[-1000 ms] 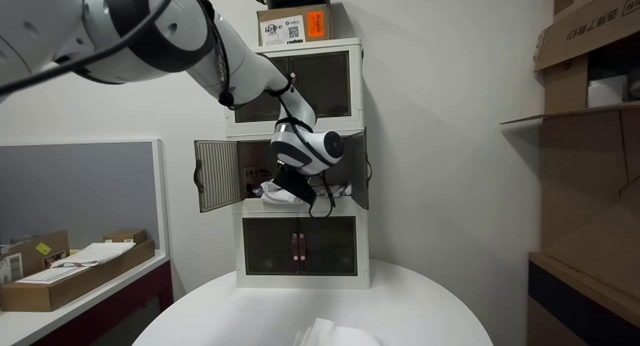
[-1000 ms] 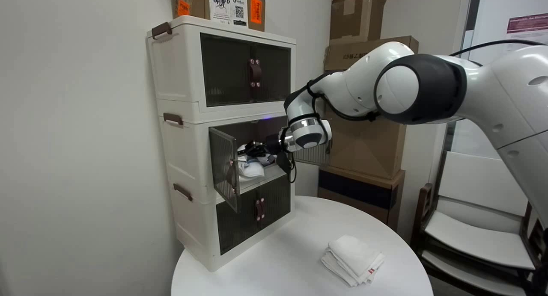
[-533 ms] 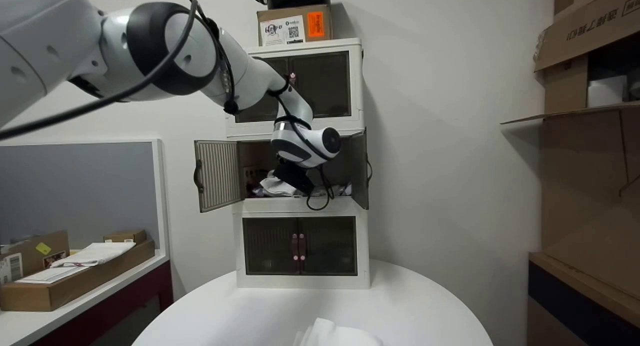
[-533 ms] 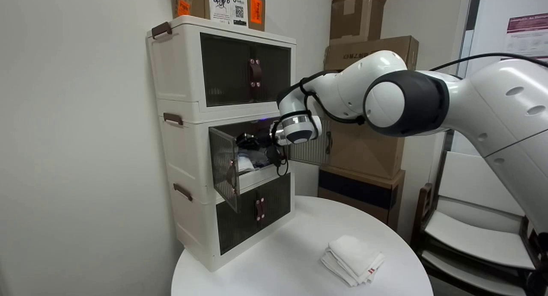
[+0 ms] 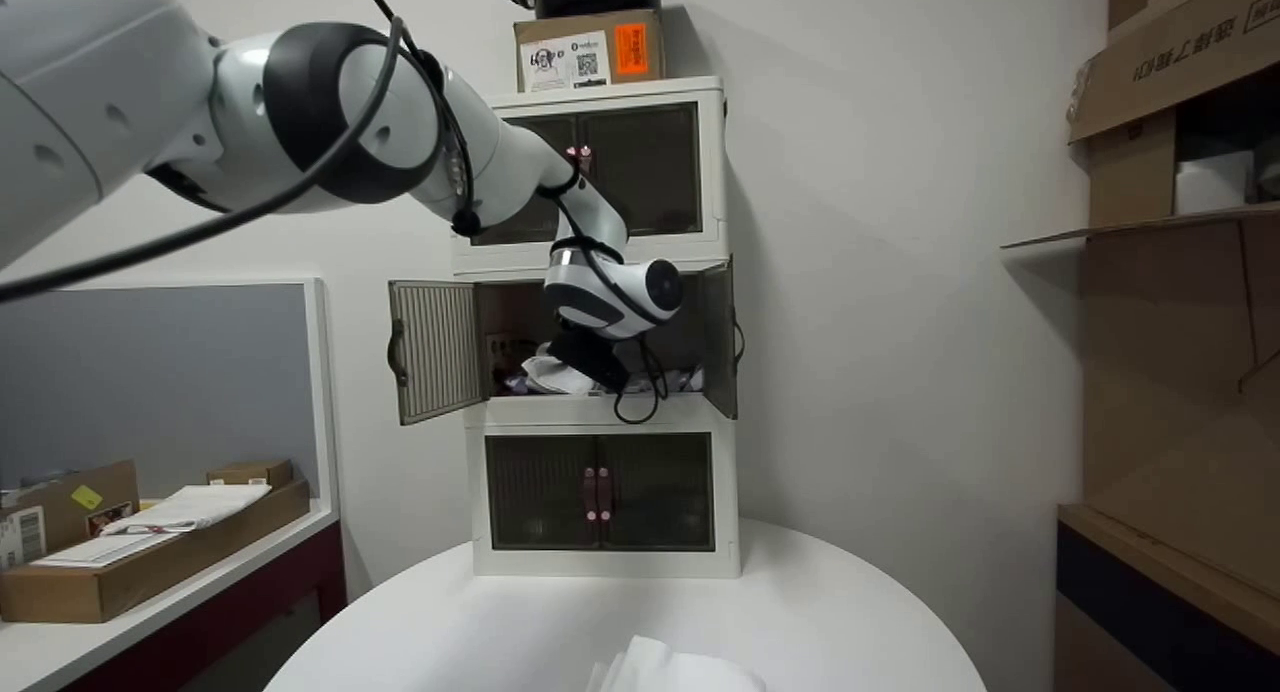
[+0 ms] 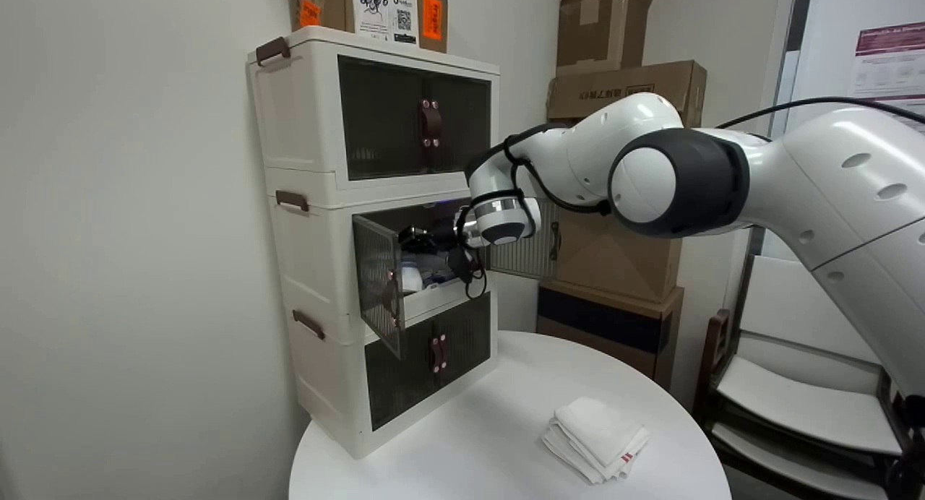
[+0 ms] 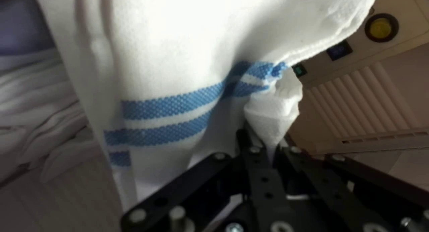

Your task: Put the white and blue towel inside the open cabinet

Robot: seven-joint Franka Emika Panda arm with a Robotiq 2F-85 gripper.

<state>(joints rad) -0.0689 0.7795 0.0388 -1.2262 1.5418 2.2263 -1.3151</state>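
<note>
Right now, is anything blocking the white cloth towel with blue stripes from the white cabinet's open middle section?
Nothing visible blocks it. Both ribbed grey doors stand open, and the black metal gripper holds the towel inside the middle section, where other pale cloths lie.

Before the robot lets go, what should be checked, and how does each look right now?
1. Fingers holding the white and blue towel: ok, it's pinched between them.
2. Ribbed doors open: ok, both swung outward.
3. Towel inside the middle cabinet: ok where visible; the arm hides part.
4. Towel resting on the whitish cloths: cannot tell, contact hidden.
5. Folded white towel clear of the arm: ok, on the table.
</note>
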